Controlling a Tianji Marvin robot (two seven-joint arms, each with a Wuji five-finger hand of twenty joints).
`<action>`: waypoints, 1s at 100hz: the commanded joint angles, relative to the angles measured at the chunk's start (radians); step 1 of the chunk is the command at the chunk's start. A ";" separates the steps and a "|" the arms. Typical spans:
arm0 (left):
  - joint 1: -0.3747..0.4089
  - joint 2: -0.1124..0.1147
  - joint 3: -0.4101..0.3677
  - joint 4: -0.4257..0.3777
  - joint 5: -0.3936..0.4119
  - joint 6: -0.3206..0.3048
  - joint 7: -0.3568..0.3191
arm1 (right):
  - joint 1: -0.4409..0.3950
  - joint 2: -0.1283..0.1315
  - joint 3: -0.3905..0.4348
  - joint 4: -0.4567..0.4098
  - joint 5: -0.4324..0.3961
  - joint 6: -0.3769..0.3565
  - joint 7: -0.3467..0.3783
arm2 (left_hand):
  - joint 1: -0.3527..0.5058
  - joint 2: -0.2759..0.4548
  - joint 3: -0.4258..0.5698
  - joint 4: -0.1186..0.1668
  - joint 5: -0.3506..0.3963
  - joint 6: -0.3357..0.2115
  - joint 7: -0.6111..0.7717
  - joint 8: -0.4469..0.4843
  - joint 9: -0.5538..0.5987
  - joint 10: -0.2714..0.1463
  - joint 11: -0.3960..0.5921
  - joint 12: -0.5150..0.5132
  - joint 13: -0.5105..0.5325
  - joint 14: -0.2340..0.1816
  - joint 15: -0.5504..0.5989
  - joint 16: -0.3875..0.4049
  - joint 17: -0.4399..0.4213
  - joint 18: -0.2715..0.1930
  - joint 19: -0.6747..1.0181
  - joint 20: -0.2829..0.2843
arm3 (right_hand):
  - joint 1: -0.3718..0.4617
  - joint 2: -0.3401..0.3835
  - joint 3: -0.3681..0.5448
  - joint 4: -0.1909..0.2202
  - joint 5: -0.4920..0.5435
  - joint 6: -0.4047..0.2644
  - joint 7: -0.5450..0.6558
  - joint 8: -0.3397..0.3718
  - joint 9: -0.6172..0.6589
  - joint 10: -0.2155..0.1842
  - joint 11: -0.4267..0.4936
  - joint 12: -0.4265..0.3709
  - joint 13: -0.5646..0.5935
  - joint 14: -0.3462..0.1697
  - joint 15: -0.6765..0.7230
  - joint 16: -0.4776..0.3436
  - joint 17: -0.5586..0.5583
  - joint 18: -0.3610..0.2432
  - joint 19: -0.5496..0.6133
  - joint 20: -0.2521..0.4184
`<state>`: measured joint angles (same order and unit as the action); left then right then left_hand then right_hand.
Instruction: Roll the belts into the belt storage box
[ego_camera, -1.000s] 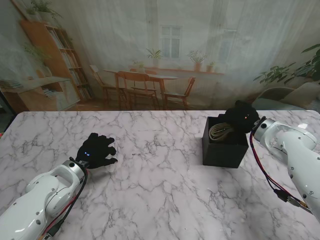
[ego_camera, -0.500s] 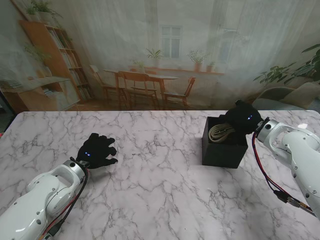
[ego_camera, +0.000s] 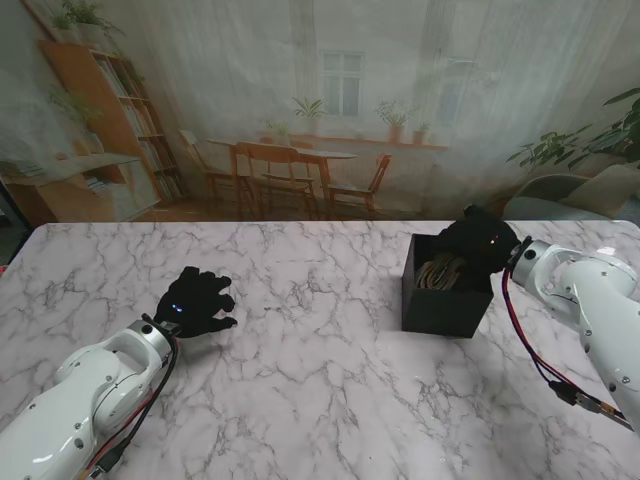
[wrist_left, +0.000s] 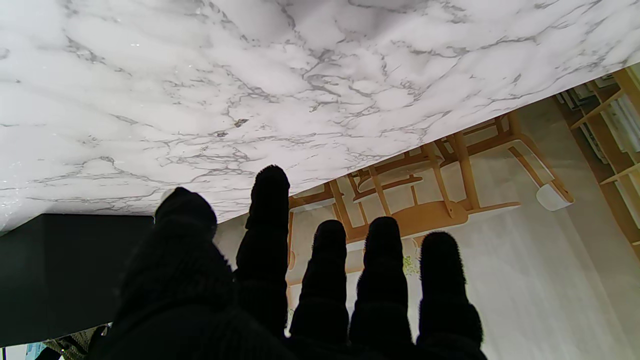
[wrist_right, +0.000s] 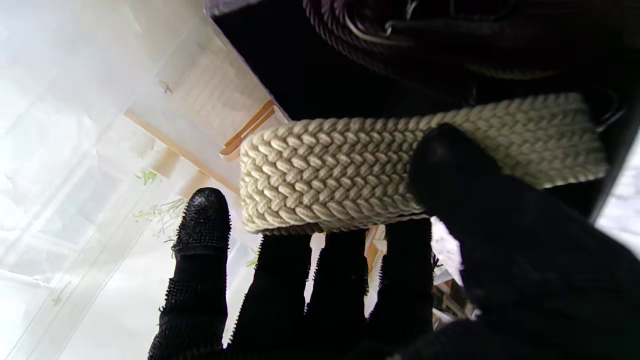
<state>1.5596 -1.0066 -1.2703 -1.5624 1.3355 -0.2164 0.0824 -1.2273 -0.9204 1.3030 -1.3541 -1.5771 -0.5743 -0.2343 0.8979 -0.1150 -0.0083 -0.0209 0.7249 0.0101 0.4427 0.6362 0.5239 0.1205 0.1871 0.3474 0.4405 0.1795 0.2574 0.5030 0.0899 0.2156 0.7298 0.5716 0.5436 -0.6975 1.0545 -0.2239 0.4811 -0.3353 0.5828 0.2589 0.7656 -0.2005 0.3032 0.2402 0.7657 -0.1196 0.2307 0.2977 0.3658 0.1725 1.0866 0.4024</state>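
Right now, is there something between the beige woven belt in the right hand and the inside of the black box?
Nothing visible: right hand pinches the beige woven belt at the black storage box opening, dark belt coiled inside.

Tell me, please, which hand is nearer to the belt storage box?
The right hand: it is at the belt storage box, fingers on the braided belt. The left hand rests far away across the table.

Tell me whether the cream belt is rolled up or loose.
Rolled. The right wrist view shows the cream belt as a tight woven coil, pinched by the right hand at the black box.
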 joint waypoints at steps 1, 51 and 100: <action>-0.003 0.000 0.004 0.000 -0.002 0.002 -0.017 | -0.006 0.012 0.006 -0.021 -0.019 -0.011 0.004 | -0.014 0.041 -0.010 0.006 -0.016 0.024 -0.009 0.008 0.013 0.020 -0.022 -0.002 0.014 0.018 -0.024 -0.007 -0.013 0.039 -0.033 0.009 | 0.005 0.070 0.138 0.096 -0.046 -0.142 -0.016 -0.027 -0.046 -0.035 -0.013 -0.024 -0.038 0.033 -0.039 -0.033 -0.032 0.006 -0.024 -0.022; -0.005 0.000 0.006 0.002 -0.001 0.006 -0.017 | -0.013 0.027 0.008 -0.034 -0.087 0.011 -0.015 | -0.010 0.040 -0.010 0.006 -0.018 0.023 -0.007 0.010 0.010 0.020 -0.022 -0.003 0.014 0.017 -0.024 -0.008 -0.012 0.039 -0.033 0.008 | -0.210 0.127 0.007 0.087 -0.240 -0.045 0.013 -0.062 -0.166 0.030 -0.043 -0.050 -0.118 0.049 -0.024 -0.102 -0.064 0.005 -0.038 -0.081; -0.015 -0.010 0.016 0.033 -0.051 0.010 0.061 | -0.245 -0.096 0.190 -0.368 0.269 0.135 0.133 | -0.057 0.127 -0.019 0.010 -0.387 0.054 -0.333 -0.205 -0.202 0.045 -0.127 -0.102 -0.015 0.032 -0.045 -0.043 -0.010 0.030 -0.085 -0.037 | -0.231 0.339 -0.286 0.129 -0.080 0.073 -0.036 -0.040 -0.106 0.236 0.015 -0.027 -0.053 0.188 -0.017 -0.027 -0.062 0.099 -0.039 -0.053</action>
<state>1.5498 -1.0109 -1.2581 -1.5399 1.2858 -0.2043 0.1270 -1.4495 -0.9898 1.5110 -1.6758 -1.2463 -0.4543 -0.0556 0.8580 -0.0436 -0.0107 -0.0209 0.3894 0.0461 0.1400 0.4495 0.3769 0.1458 0.0830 0.2627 0.4389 0.1955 0.2395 0.4784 0.0895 0.2263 0.6671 0.5472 0.3245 -0.3900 0.8101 -0.1266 0.3643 -0.3019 0.5779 0.2126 0.6495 0.0049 0.3230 0.2178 0.7123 0.0308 0.2258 0.2411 0.3218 0.2330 1.0678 0.3314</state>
